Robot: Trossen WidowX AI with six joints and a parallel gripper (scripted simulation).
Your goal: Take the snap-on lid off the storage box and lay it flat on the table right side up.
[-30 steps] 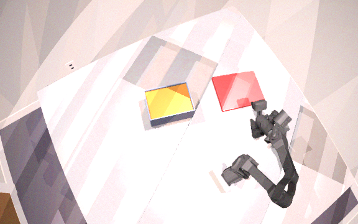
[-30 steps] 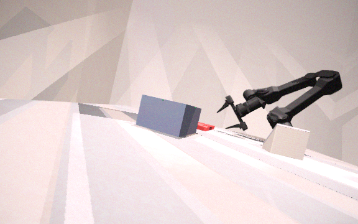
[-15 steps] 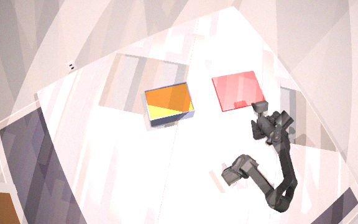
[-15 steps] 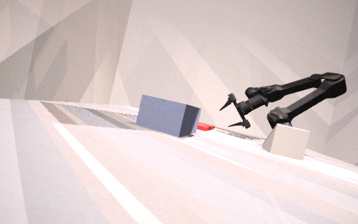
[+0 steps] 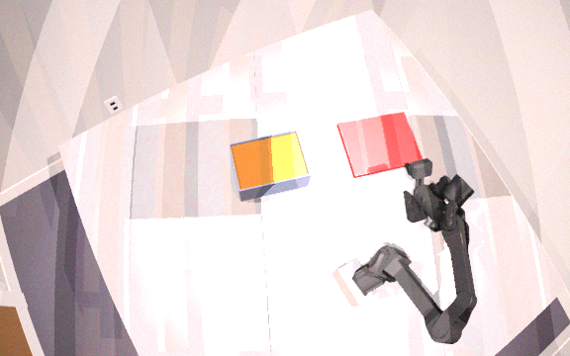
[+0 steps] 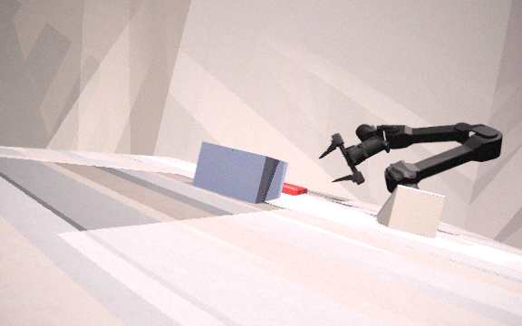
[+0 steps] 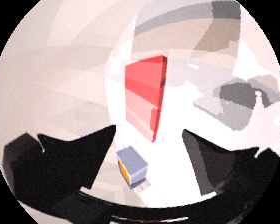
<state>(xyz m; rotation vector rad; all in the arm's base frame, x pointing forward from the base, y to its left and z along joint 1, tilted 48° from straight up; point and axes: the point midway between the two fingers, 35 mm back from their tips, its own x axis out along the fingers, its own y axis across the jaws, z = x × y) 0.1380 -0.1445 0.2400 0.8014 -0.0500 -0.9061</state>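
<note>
The storage box [image 5: 270,160] [image 6: 236,172] [image 7: 132,165] stands open near the table's middle, with blue-grey walls and a yellow-orange inside. The red lid [image 5: 379,143] [image 6: 294,188] [image 7: 145,96] lies flat on the table to the right of the box, apart from it. My gripper [image 5: 414,190] [image 6: 329,168] [image 7: 149,129] is open and empty. It hangs in the air just off the lid's near right corner and touches nothing. In the wrist view the lid and the box show between the two fingers.
The arm's pale base block [image 6: 410,210] [image 5: 345,283] stands near the table's front right. A wall socket [image 5: 113,104] sits beyond the far left edge. Dark floor lies off the table's left side [image 5: 33,247].
</note>
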